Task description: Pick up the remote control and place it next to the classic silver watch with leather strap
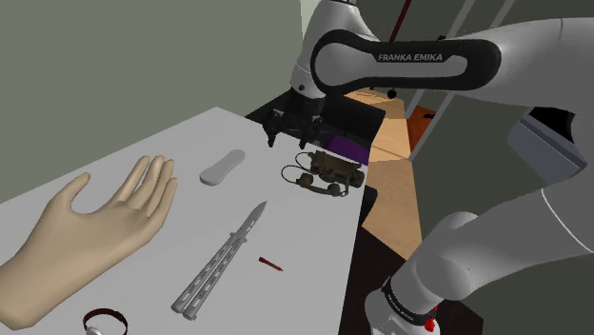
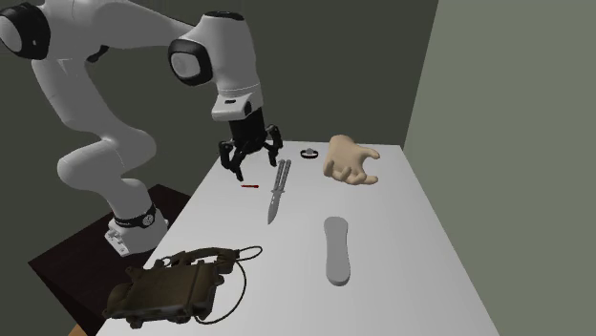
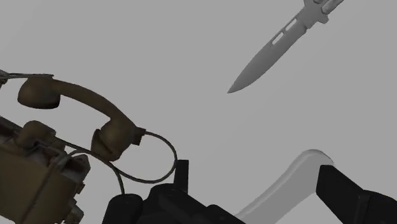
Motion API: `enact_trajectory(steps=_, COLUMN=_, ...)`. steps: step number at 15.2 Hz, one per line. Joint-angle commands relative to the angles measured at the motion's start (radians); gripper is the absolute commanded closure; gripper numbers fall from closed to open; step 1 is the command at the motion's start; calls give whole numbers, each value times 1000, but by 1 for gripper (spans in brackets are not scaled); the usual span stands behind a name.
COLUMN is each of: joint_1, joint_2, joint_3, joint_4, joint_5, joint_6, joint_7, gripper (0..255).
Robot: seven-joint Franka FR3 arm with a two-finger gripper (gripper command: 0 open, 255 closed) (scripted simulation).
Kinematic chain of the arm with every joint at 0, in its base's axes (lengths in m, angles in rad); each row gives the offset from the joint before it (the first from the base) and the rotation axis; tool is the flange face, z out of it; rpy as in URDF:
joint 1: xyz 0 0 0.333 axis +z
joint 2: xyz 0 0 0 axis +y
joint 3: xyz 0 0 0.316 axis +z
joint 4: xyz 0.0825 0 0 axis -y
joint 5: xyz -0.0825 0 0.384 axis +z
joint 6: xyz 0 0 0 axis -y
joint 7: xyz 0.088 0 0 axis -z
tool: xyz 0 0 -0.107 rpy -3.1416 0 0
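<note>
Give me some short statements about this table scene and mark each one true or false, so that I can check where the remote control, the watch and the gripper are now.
1. The grey remote control lies flat on the table. True.
2. The gripper is shut on the remote control. False: it is open and holds nothing.
3. The watch lies near the beige model hand. True.
4. The remote control touches the watch. False: they lie well apart.
5. The small red object lies on the remote control. False: it lies on the table beside the knife.
</note>
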Motion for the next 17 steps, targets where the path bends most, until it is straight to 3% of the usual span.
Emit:
enact_trajectory(steps=1, joint_1=-14, joint_2=81, joint_3=30, joint_4=45, joint_5=-11, joint_6=28, joint_7=89, gripper=0)
enact_trajectory(steps=9, joint_1=-36, joint_2=418, joint_3=96, joint_4=260, joint_5=-116, joint_6=103, joint_7=431, gripper=0)
enact_trajectory(steps=17, joint_1=9, joint_2=760, joint_3=59, joint_4=559, joint_5=-215, joint_6=94, joint_7=715, gripper=0)
